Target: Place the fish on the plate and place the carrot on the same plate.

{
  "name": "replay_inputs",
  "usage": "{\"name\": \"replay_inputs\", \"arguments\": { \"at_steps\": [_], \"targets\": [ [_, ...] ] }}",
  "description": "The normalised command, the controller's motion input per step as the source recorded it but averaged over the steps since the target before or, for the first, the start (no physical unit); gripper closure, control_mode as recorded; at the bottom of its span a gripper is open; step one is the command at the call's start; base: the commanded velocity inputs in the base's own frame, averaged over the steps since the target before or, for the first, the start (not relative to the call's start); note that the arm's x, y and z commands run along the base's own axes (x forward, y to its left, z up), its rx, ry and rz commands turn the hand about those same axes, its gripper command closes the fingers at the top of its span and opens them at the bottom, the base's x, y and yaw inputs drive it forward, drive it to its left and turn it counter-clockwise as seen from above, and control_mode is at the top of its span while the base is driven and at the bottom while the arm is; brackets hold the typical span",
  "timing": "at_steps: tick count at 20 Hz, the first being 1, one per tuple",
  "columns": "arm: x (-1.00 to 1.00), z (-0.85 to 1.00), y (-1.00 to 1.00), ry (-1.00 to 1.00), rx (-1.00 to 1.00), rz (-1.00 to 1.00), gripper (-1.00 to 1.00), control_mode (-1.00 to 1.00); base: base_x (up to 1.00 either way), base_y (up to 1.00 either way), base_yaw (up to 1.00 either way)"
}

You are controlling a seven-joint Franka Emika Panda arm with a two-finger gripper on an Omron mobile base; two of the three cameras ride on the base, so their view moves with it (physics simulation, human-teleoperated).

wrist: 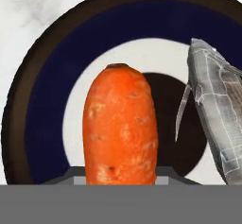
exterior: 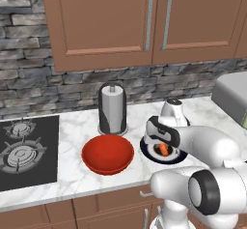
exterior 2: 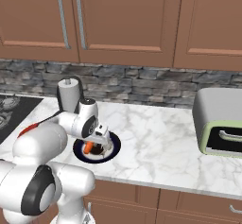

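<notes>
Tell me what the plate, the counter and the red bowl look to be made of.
Plate: probably glazed ceramic, with smooth navy and white rings. Counter: marble or marble-look stone, white with grey veining. Red bowl: smooth uniform red, plastic or ceramic; cannot tell which.

Matt pitted carrot [wrist: 120, 128], glossy marbled counter [exterior 2: 160, 138]

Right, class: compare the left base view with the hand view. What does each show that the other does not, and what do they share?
Left base view alone: the red bowl, the paper towel roll, the stove burners, the cabinets and the robot's arm. Hand view alone: the fish lying on the plate beside the carrot. Both: the carrot, the dark-rimmed plate under it, and marble counter.
</notes>
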Motion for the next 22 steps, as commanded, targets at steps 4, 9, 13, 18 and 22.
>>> {"name": "replay_inputs", "arguments": {
  "at_steps": [4, 9, 13, 18, 22],
  "targets": [
    [0.19, -0.02, 0.0, 0.0, 0.0, 0.0, 1.0, -1.0, 0.0, 0.0, 0.0],
    [0.21, -0.14, 0.0, 0.0, 0.0, 0.0, 1.0, -1.0, 0.0, 0.0, 0.0],
    [0.19, -0.13, 0.0, 0.0, 0.0, 0.0, 1.0, -1.0, 0.0, 0.0, 0.0],
    [0.14, -0.03, 0.0, 0.0, 0.0, 0.0, -1.0, -1.0, 0.0, 0.0, 0.0],
    [0.0, 0.0, 0.0, 0.0, 0.0, 0.0, -1.0, -1.0, 0.0, 0.0, 0.0]
  ]
}}
